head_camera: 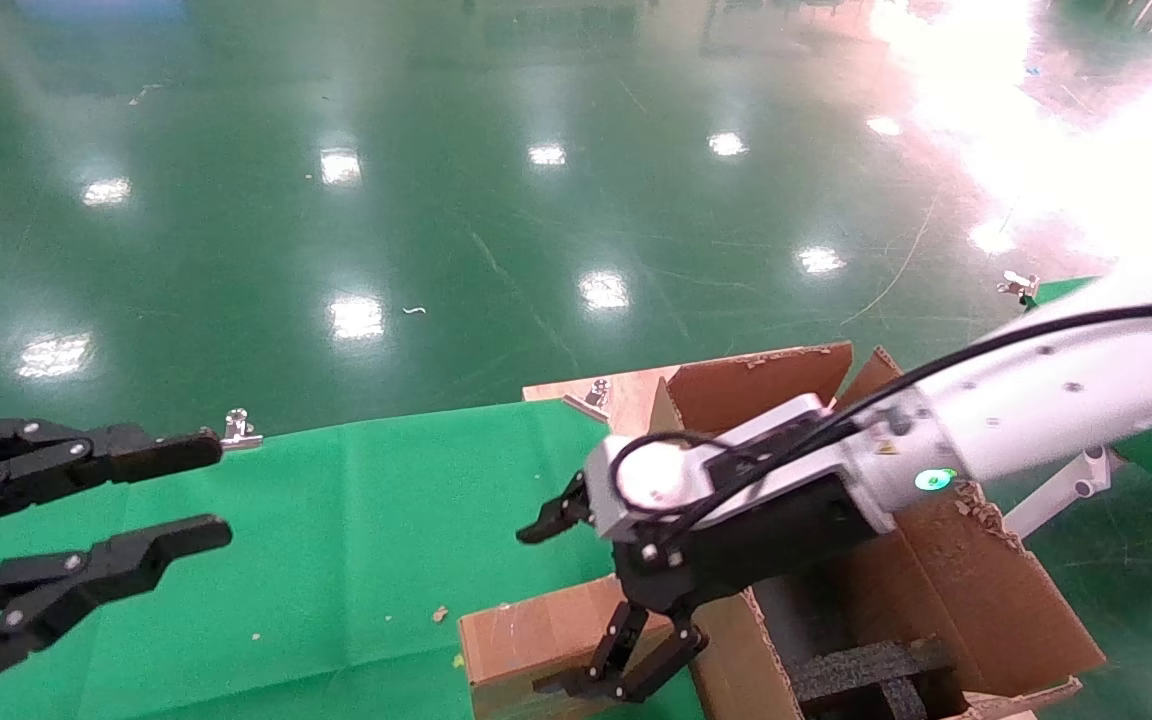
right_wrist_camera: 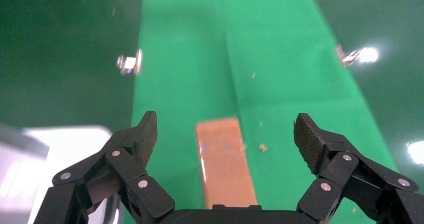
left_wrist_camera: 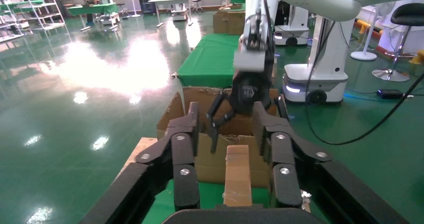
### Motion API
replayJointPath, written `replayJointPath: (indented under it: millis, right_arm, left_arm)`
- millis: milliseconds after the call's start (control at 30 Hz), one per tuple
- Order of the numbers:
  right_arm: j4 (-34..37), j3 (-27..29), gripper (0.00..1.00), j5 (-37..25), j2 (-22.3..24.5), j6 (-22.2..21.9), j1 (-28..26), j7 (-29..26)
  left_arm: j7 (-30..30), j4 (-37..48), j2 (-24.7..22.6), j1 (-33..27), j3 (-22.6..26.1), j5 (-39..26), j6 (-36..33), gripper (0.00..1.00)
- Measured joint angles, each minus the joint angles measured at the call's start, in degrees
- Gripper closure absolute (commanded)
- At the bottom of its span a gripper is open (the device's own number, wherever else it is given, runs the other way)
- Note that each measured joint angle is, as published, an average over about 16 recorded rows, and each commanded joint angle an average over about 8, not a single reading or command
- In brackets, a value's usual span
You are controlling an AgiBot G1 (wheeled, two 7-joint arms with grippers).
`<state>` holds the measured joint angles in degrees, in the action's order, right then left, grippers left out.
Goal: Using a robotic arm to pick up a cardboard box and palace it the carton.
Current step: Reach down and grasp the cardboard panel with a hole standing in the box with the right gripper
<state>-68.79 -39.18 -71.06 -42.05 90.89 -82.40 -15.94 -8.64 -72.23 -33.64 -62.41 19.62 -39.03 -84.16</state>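
At nine o'clock the left gripper (head_camera: 216,495) idles, jaws apart. The plain brown, flat cardboard box (head_camera: 536,640) lies closed on the green cloth (head_camera: 356,520) at six o'clock, right gripper (head_camera: 596,610) spread wide above it, carton (head_camera: 976,580) alongside.

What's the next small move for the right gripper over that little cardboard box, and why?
Probably lower the right gripper straight down and close. Its fingers stand open above the cardboard box, which lies on the green cloth between them, not yet gripped. The carton waits beside it.
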Motion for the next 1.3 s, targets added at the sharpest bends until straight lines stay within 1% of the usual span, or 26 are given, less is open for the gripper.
replayJointPath:
  millis: [333,567,600,767,800,833,867,1033,1067,1100,1300]
  right_arm:
    - [4.1,-12.5,0.00,-6.9,-5.2,0.0,-8.1,3.1]
    - [7.2,-19.3,0.00,-9.3,-8.1,-0.2,-11.9,6.5]
    - [7.5,-20.1,0.00,-9.5,-8.4,-0.2,-12.3,7.0]
    - [9.0,-23.5,0.00,-10.0,-9.9,-0.3,-13.8,8.8]
    - [9.3,-24.0,0.06,-10.0,-10.1,-0.3,-14.0,9.1]
    - [9.5,-24.5,0.15,-10.0,-10.3,-0.3,-14.2,9.4]
    - [9.7,-24.9,0.28,-10.0,-10.5,-0.3,-14.4,9.6]
    - [10.2,-26.2,0.90,-9.9,-11.1,-0.4,-14.9,10.3]
    - [10.3,-26.3,0.97,-9.9,-11.2,-0.4,-15.0,10.4]
    - [10.3,-26.4,1.00,-9.9,-11.2,-0.3,-15.0,10.4]
    - [10.3,-26.3,1.00,-9.9,-11.2,-0.3,-15.0,10.4]
  left_arm:
    - [0.0,0.0,0.0,0.0,0.0,0.0,0.0,1.00]
    - [0.0,0.0,0.0,0.0,0.0,0.0,0.0,1.00]
    - [0.0,0.0,0.0,0.0,0.0,0.0,0.0,0.91]
    - [0.0,0.0,0.0,0.0,0.0,0.0,0.0,0.29]
    - [0.0,0.0,0.0,0.0,0.0,0.0,0.0,0.16]
    - [0.0,0.0,0.0,0.0,0.0,0.0,0.0,0.04]
    - [0.0,0.0,0.0,0.0,0.0,0.0,0.0,0.00]
    - [0.0,0.0,0.0,0.0,0.0,0.0,0.0,0.00]
    - [0.0,0.0,0.0,0.0,0.0,0.0,0.0,0.00]
    - [0.0,0.0,0.0,0.0,0.0,0.0,0.0,0.00]
    - [0.0,0.0,0.0,0.0,0.0,0.0,0.0,0.00]
